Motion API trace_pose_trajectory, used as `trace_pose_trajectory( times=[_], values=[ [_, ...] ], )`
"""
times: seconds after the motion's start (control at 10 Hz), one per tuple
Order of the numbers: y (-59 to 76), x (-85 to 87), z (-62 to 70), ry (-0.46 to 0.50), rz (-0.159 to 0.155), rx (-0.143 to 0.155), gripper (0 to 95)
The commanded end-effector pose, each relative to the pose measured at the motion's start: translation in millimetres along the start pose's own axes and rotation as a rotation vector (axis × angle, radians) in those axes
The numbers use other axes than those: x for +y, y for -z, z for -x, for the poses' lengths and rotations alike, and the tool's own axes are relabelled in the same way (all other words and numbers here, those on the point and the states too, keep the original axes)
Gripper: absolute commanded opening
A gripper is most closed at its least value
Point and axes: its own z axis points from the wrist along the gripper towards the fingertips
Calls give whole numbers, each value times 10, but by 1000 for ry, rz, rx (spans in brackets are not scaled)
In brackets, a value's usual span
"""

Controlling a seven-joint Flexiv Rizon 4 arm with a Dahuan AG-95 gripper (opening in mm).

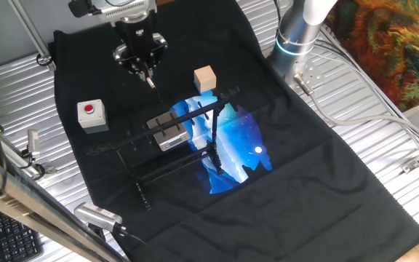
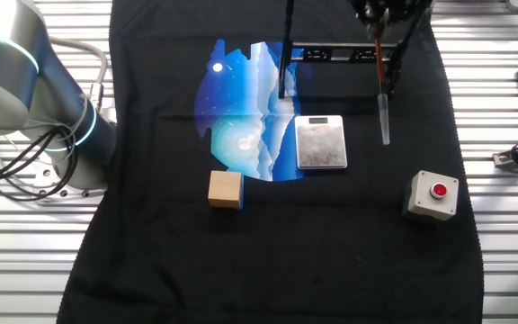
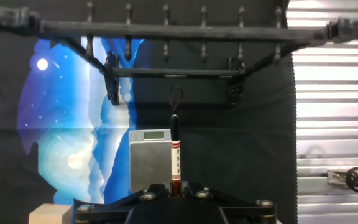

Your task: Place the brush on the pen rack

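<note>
Closest to the hand camera is the end effector (image 3: 175, 188), and its two fingers are shut tight on the brush (image 3: 175, 149). That thin stick has a dark, reddish shaft with a white label on it, and it pokes straight out past the fingers. It has a small loop at its far end. The loop is not on any peg. Ahead of it stands the pen rack (image 3: 166, 30), a black frame with a row of little pegs hanging from its top bar. From one fixed view, the end effector (image 1: 145, 67) hangs over the far part of the black cloth (image 1: 304, 189), and the brush (image 1: 150, 78) points down from it, up in the air. The pen rack (image 1: 202, 109) stands near the middle of the cloth, over a bright blue picture. A small flat digital scale sits just beside the rack. From the other fixed view, the pale end of the brush (image 2: 384, 117) hangs a little to the side of the scale (image 2: 320, 142). A wooden cube (image 2: 226, 190) and a grey box with a red button (image 2: 433, 195) rest well apart on the cloth. The cloth lies on a ribbed metal surface (image 1: 369, 145).
</note>
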Motion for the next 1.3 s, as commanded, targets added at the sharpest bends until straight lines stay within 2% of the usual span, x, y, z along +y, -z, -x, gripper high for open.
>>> trace_pose_trajectory(
  times=[0.1, 1.3],
  values=[
    [0, -19, 14, -2, 0, -3, 0],
    [-113, -9, 68, -33, -19, -5, 0]
  ],
)
